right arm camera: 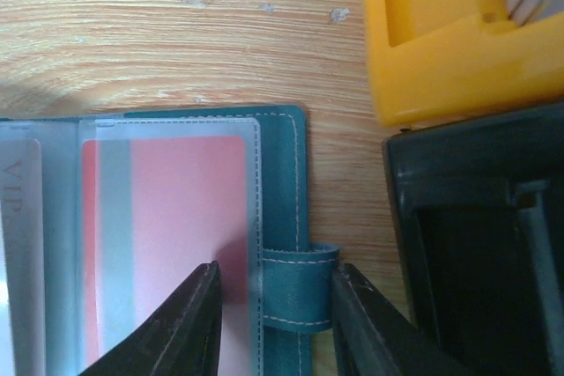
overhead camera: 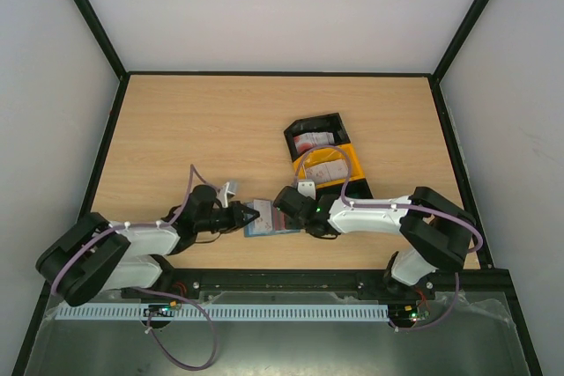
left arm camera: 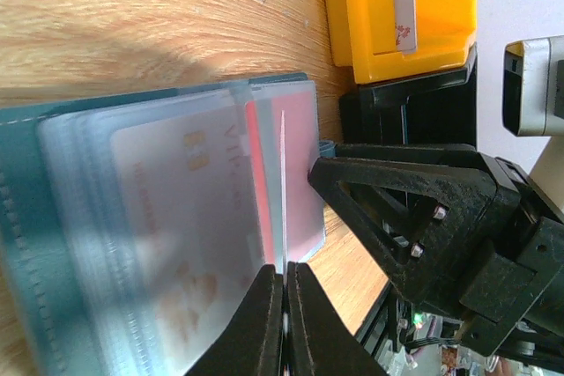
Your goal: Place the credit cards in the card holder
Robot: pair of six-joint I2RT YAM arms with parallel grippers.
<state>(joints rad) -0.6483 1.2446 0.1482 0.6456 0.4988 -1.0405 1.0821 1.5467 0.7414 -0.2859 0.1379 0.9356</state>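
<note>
A small flat teal-blue folding card holder (overhead camera: pixel 263 221) is lying open on the wooden table (overhead camera: pixel 176 129) near its front edge. Its stitched cover is resting flat and its clear plastic sleeves are fanning up. A reddish plastic credit card (right arm camera: pixel 167 217) is sitting in the sleeve nearest the snap tab (right arm camera: pixel 300 292). A pale white card with faint lettering (left arm camera: pixel 176 217) is showing through the neighbouring leaves, and one thin card (left arm camera: pixel 283 191) is held edge-on above them in my left gripper. Further white-and-red cards are lying well apart, some (overhead camera: pixel 315 140) in a black bin (overhead camera: pixel 308 120) and some (overhead camera: pixel 326 165) in a yellow bin (overhead camera: pixel 352 161).
</note>
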